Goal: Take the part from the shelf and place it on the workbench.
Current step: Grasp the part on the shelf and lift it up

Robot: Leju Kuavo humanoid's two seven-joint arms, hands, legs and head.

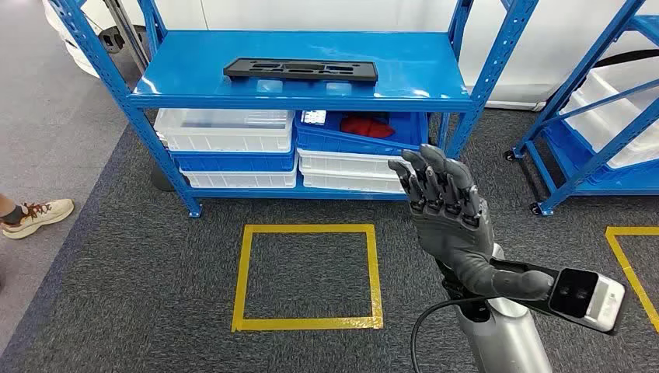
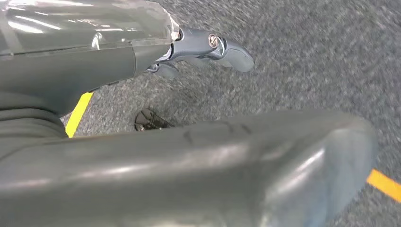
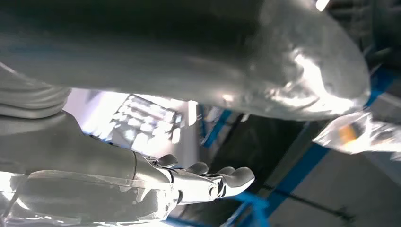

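Blue steel shelf (image 1: 311,99) positioned ahead on carpet. Black part (image 1: 300,70) laid flat on top deck, untouched. Right hand (image 1: 447,214) raised before shelf, fingers extended, nothing grasped. Left hand (image 2: 208,49): open and empty.

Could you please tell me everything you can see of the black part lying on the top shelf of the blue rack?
The black part is a long, flat, narrow rectangular piece, seemingly matte plastic, with several cut-outs along its length. It lies flat on the top shelf of the blue rack, lengthwise along it, near the shelf's middle. Only the shelf touches it. The right hand is raised in front of the rack, well short of it.
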